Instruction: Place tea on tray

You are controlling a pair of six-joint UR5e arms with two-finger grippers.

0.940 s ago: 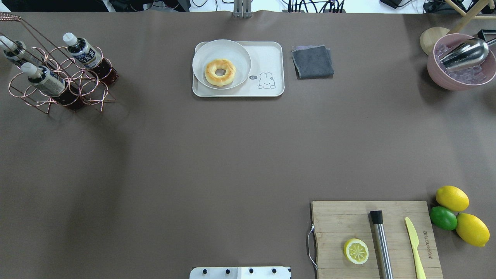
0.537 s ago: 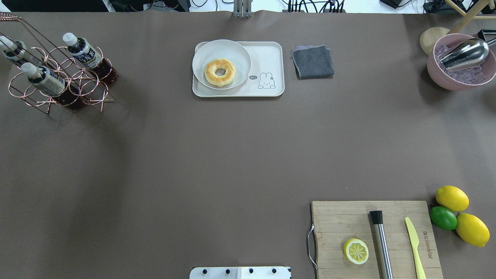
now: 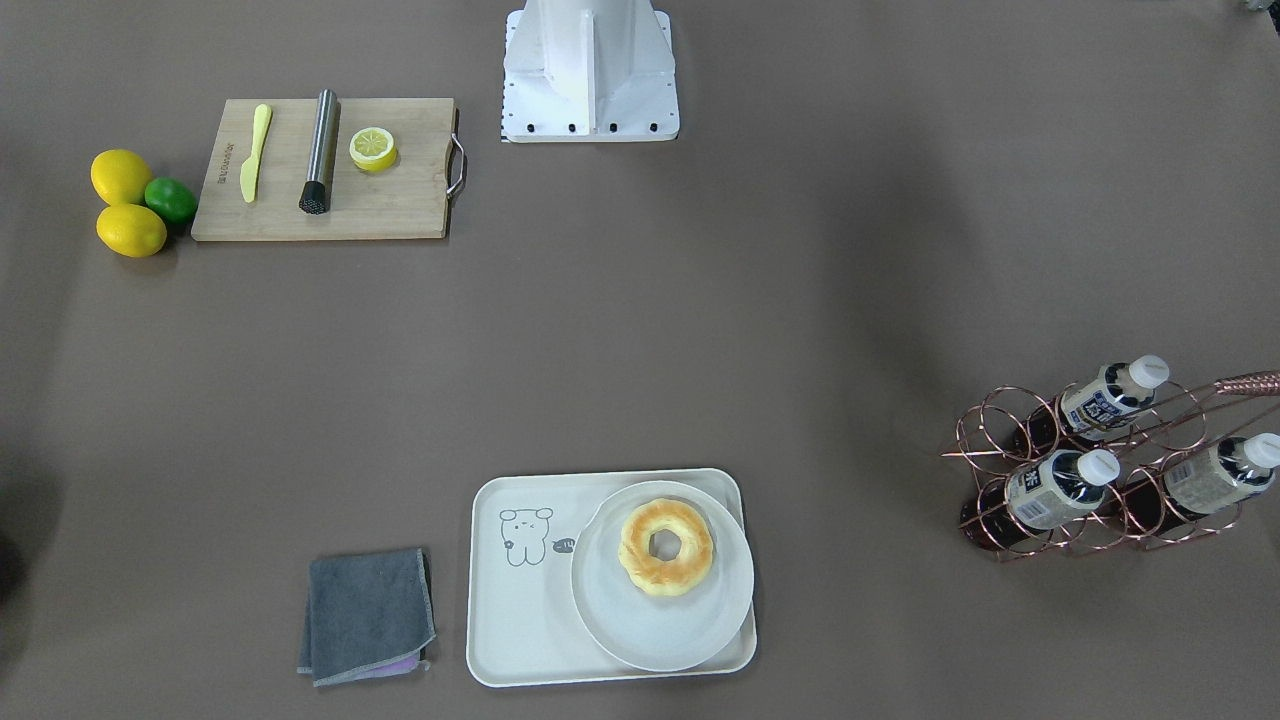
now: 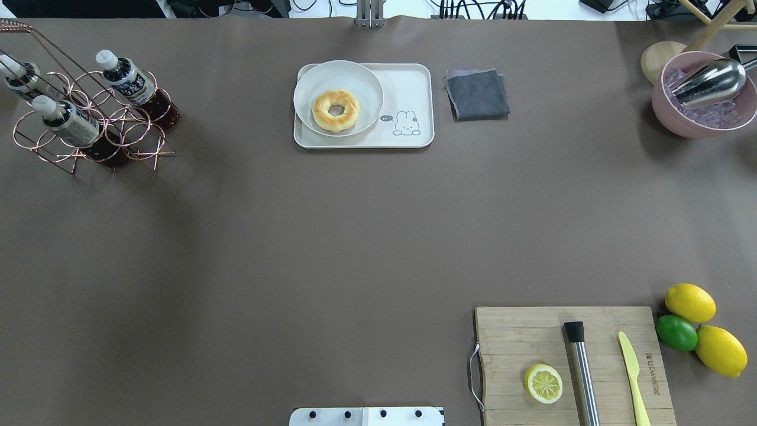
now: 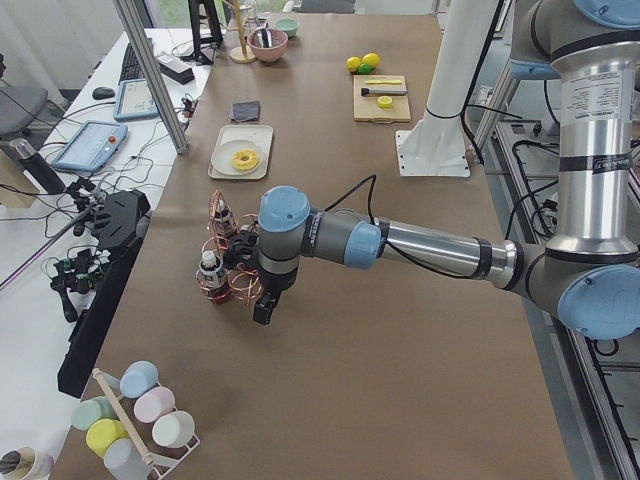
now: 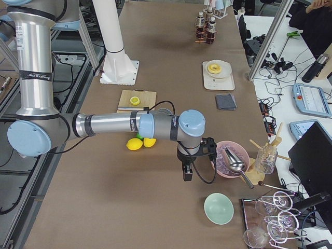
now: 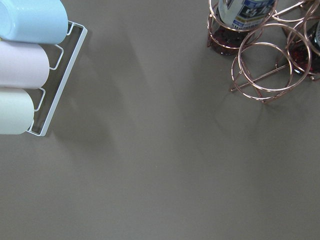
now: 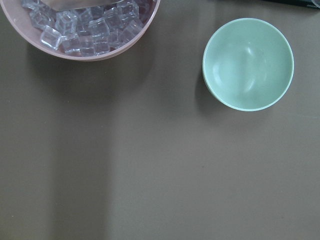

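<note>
Three tea bottles stand tilted in a copper wire rack (image 4: 94,127) at the table's far left: one (image 4: 127,80) at the back right, one (image 4: 68,121) in front, one (image 4: 20,80) at the edge. The rack also shows in the front-facing view (image 3: 1090,480) and the left wrist view (image 7: 270,65). The cream tray (image 4: 408,89) lies at the far middle, with a round plate (image 4: 337,77) and a doughnut on its left half. My left gripper (image 5: 262,308) hangs just beside the rack; I cannot tell its state. My right gripper (image 6: 187,175) hangs near the pink bowl; I cannot tell its state.
A grey cloth (image 4: 476,93) lies right of the tray. A wooden board (image 4: 568,367) with a lemon half, a metal muddler and a yellow knife sits at the near right, lemons and a lime (image 4: 677,332) beside it. A pink ice bowl (image 4: 704,97), a green bowl (image 8: 248,64) and pastel cups (image 7: 25,65) stand at the table's ends.
</note>
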